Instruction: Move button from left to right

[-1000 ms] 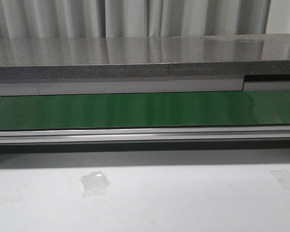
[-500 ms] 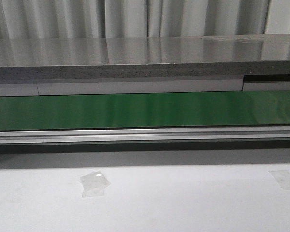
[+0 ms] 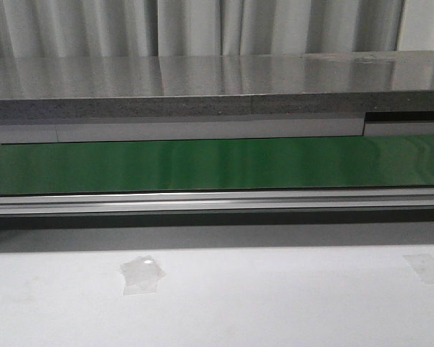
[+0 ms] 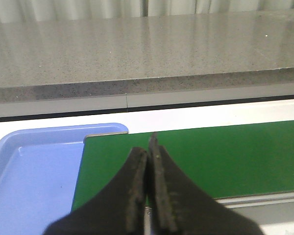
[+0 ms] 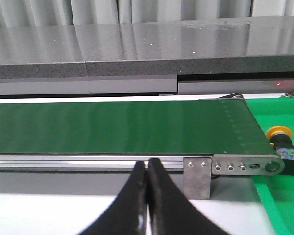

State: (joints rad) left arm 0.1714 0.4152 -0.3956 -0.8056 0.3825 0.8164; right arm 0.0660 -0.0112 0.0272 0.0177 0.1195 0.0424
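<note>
Front view: green conveyor belt (image 3: 217,165) runs the full width, aluminium rail below it, grey stone-look shelf (image 3: 217,87) behind. White table (image 3: 275,303) in the foreground carries two scraps of clear tape (image 3: 141,275). No arm, no gripper and no button in this view.

Left wrist view: left gripper (image 4: 148,166) clenched, black fingers pressed flat together with nothing between them. It hangs over the end of the belt (image 4: 210,156), with a light blue tray (image 4: 34,166) just beside that end. The tray looks bare as far as it shows.

Right wrist view: right gripper (image 5: 148,178) likewise closed on nothing, hovering in front of the rail. The button (image 5: 283,142), yellow cap on a dark body with small blue-green marks, lies just past the belt's end bracket (image 5: 245,166), on a green surface (image 5: 284,196).

Progress, as a judgement: the button sits at the right-hand end and neither pincer holds it, so the move looks done, or nearly.

Writing: no brand, label or readable text in any view.
</note>
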